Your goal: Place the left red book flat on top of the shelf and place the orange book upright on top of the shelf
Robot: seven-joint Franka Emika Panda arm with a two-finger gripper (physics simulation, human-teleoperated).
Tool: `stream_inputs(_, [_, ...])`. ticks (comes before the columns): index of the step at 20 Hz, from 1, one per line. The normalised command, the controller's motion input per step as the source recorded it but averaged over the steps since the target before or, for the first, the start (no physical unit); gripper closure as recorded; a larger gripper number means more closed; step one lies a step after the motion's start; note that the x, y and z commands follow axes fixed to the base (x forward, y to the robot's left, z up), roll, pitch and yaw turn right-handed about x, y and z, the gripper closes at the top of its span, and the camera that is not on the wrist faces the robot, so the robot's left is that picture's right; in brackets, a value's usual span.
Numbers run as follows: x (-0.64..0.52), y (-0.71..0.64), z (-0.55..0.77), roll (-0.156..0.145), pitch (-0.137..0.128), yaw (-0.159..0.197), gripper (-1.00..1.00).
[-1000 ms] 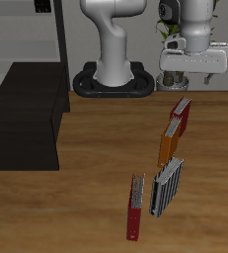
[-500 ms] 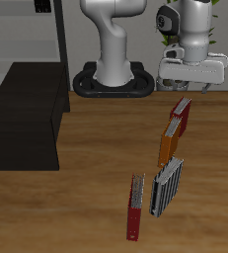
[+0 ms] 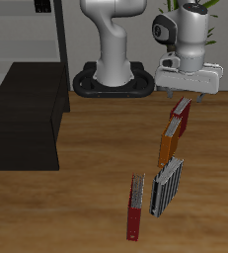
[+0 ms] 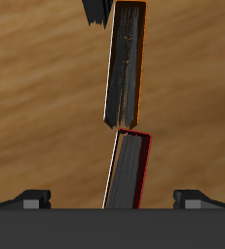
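4 books stand on edge on the wooden surface [image 3: 96,148], and the step in hand looks like the approach to the first of them.

Largest first: the shelf [image 3: 27,114], a low matte black box with a flat bare top, sits well apart from the books, across the surface from them. Both books must end up on that top, so the carry will be a long one and the grip should be firm.

Next, the robot arm hangs over the back end of the book row with its gripper [image 3: 190,99] directly above the left red book [image 3: 182,119]. That crimson book stands farthest back, and the orange book [image 3: 169,144] stands touching or just in front of it, nearer the front edge. In the wrist view the red book [image 4: 130,170] lies roughly midway between the 2 fingertips [image 4: 31,197], which stand wide apart and hold nothing, with the orange book [image 4: 124,73] in line beyond it.

Judged from this, the good move is a straight descent, keeping the covers centred between the jaws, closing on the covers rather than the spine, and staying clear of the orange neighbour so it does not topple.

Smallest matters: a slimmer red book [image 3: 134,208] and a grey striped book [image 3: 166,185] stand nearer the front edge and need no touching.
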Motion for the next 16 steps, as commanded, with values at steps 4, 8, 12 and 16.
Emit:
stream_inputs(4, [0.13,-0.09,-0.22,-0.020,0.059,-0.018,-1.00])
stream_inputs(8, [0.12,-0.20,-0.28,-0.028,0.051,-0.010,-1.00])
stream_inputs(12, [0.12,-0.09,-0.20,-0.011,0.071,0.004,-1.00])
stream_inputs(16, [0.00,-0.03,-0.15,0.008,0.069,-0.022,1.00])
